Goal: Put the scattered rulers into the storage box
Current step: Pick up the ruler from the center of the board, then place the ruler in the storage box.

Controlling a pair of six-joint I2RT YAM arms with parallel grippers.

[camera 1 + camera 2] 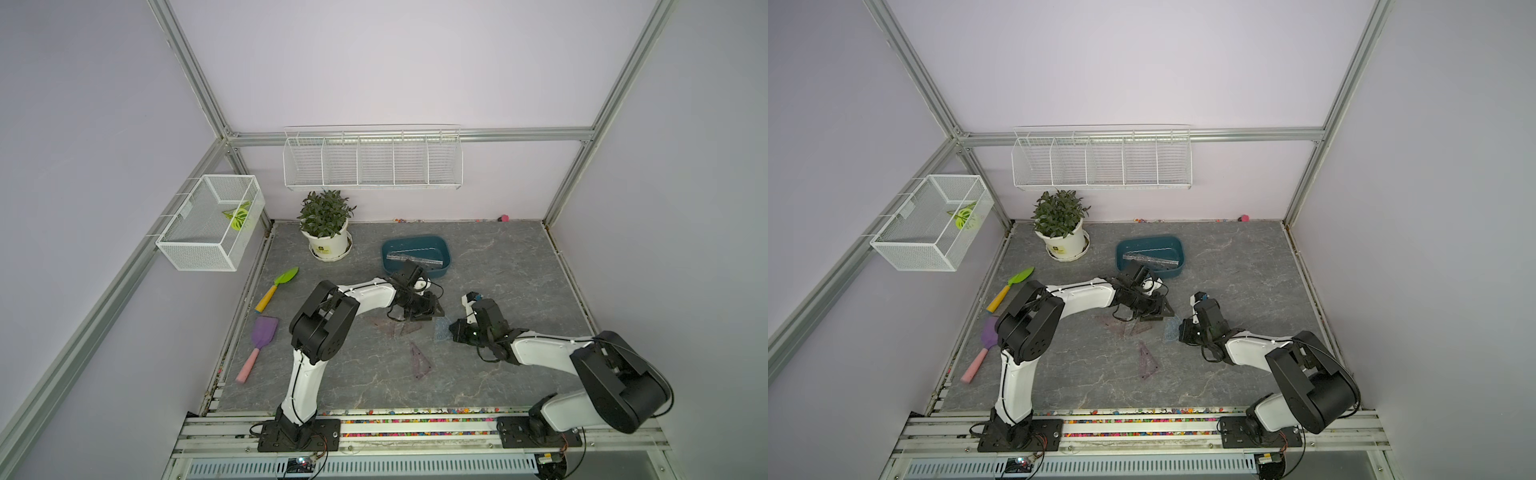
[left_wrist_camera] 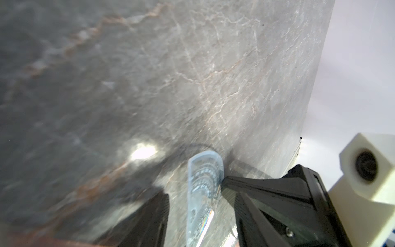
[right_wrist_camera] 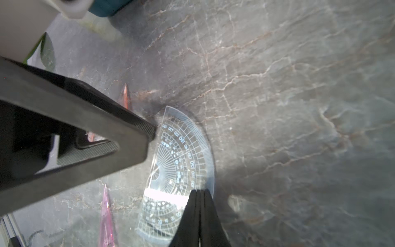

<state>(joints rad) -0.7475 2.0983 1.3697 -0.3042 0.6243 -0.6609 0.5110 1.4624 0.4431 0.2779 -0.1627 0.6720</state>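
**Rulers partly boxed; protractor in hand**

Straight rulers (image 1: 415, 257) lay inside the box (image 1: 440, 272), which stood mid-way along the table's (image 1: 519, 270) back edge. Outside it, mid-table, lay at least two triangles (image 1: 419, 361) and the protractor (image 3: 183, 154).

The right fingers (image 3: 199, 196), closed together, rested on the protractor's curved edge. The left fingers (image 1: 435, 315) stood half apart astride it, one touching, with no clamp evident. Progress was judged under halfway.

The table was open toward the right edge. The pot (image 1: 328, 245) stood beside the box, and the trowel (image 1: 278, 286) and shovel (image 1: 262, 336) lay along the left edge, off the route. The box's near wall was the only edge to clear.
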